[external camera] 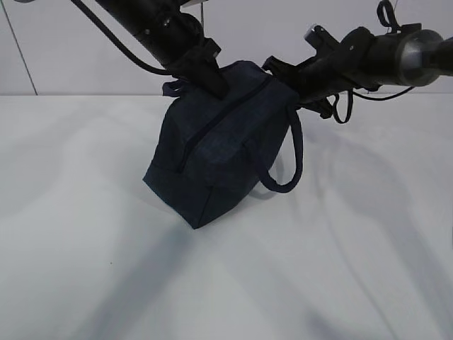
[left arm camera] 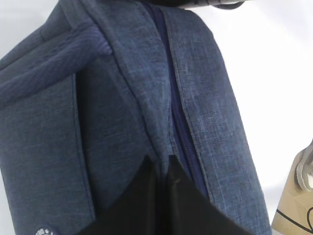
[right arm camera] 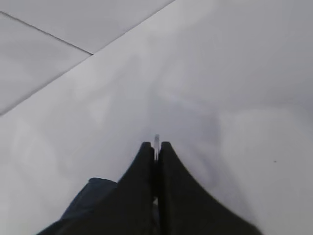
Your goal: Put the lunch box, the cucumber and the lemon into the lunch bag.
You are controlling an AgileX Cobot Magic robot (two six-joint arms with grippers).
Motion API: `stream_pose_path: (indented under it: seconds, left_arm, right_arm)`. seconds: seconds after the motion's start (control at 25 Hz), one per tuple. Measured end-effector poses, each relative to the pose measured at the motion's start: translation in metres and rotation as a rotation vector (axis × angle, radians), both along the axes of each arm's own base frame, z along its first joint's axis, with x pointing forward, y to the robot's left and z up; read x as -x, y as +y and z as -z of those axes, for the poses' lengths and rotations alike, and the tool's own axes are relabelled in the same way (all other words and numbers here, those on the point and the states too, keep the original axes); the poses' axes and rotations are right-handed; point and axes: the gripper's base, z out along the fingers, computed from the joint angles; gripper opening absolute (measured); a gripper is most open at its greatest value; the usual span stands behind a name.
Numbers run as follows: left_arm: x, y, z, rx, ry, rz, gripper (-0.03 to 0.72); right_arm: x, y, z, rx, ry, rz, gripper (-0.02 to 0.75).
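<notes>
The dark navy lunch bag (external camera: 219, 156) stands tilted on the white table, and its top zipper (left arm camera: 178, 122) looks closed along what I can see. My left gripper (left arm camera: 161, 164) is shut on a fold of the bag's fabric just beside the zipper, near its middle. My right gripper (right arm camera: 156, 144) is at the bag's far top end (external camera: 279, 71). It is shut on a thin silvery piece (right arm camera: 156, 140) that looks like the zipper's pull. The lunch box, the cucumber and the lemon are out of view.
One padded loop handle (external camera: 287, 166) hangs down the bag's right side, and another (left arm camera: 54, 68) lies over its left side. A beige object (left arm camera: 293, 205) shows at the lower right of the left wrist view. The white table (external camera: 106, 269) spreads around the bag.
</notes>
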Motion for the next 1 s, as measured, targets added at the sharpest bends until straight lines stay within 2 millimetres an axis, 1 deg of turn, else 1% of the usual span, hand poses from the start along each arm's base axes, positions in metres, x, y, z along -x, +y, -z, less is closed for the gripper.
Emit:
stream_pose_path:
  seconds: [0.2,0.28,0.56,1.0]
  left_arm:
    - [0.0,0.0,0.0,-0.001,0.001,0.001,-0.011]
    - [0.0,0.0,0.0,-0.001,0.002,0.001,-0.011]
    - [0.0,0.0,0.0,0.001,0.004,-0.001,-0.011]
    - [0.0,0.0,0.0,0.001,0.005,0.0,-0.011]
  right_arm:
    - [-0.002,0.002,-0.003,-0.098,0.0,0.054,0.018]
    - [-0.003,0.002,-0.002,-0.112,-0.005,0.067,0.018]
    - [-0.004,0.002,0.012,-0.119,0.021,0.074,0.018]
    - [-0.004,0.003,0.013,-0.09,0.013,0.046,0.018]
